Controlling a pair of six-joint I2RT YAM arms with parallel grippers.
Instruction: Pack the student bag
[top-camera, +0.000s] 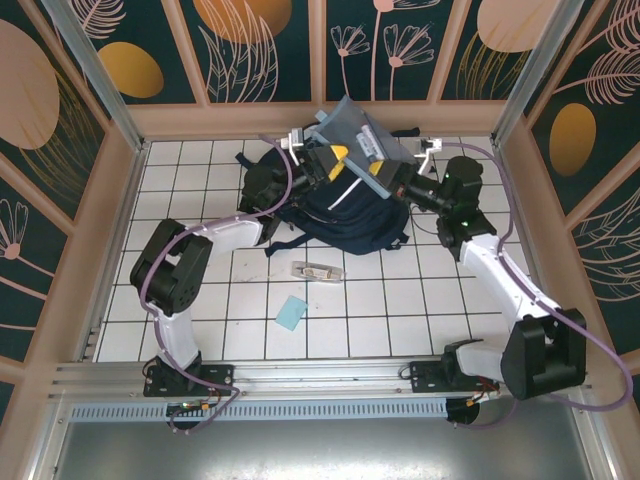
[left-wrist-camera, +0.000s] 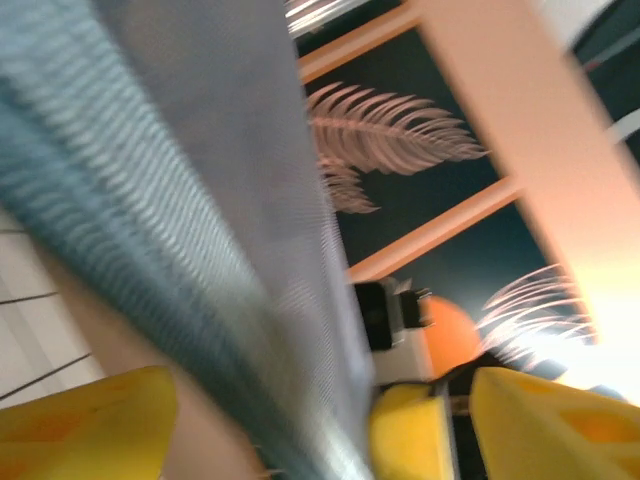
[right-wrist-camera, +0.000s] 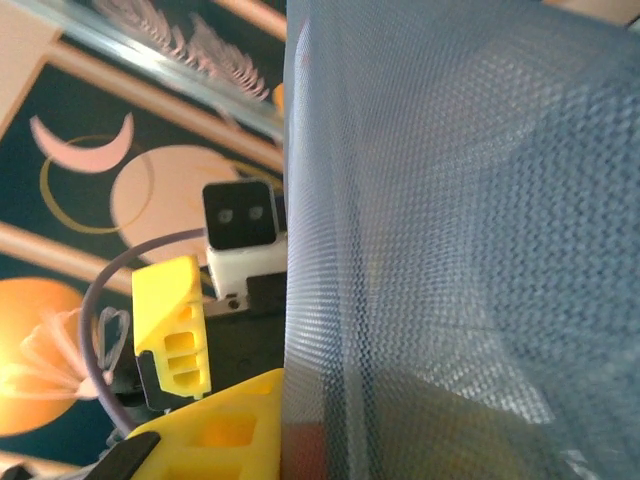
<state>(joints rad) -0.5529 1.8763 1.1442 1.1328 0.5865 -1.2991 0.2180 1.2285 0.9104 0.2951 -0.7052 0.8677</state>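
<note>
Mesh pencil case (right-wrist-camera: 450, 200) between left gripper (top-camera: 338, 155), right gripper (top-camera: 383, 175), clamping unclear, above student bag (top-camera: 340, 215).

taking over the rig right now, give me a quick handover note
Hands: the right hand looks shut on the grey mesh pencil case, held tilted above the student bag. The left hand is at the case's other side, grip unclear.
Done: case is in the air, not yet in the bag.
Left: put it in, then probably the small clear item and light blue square on the tiled table.
</note>
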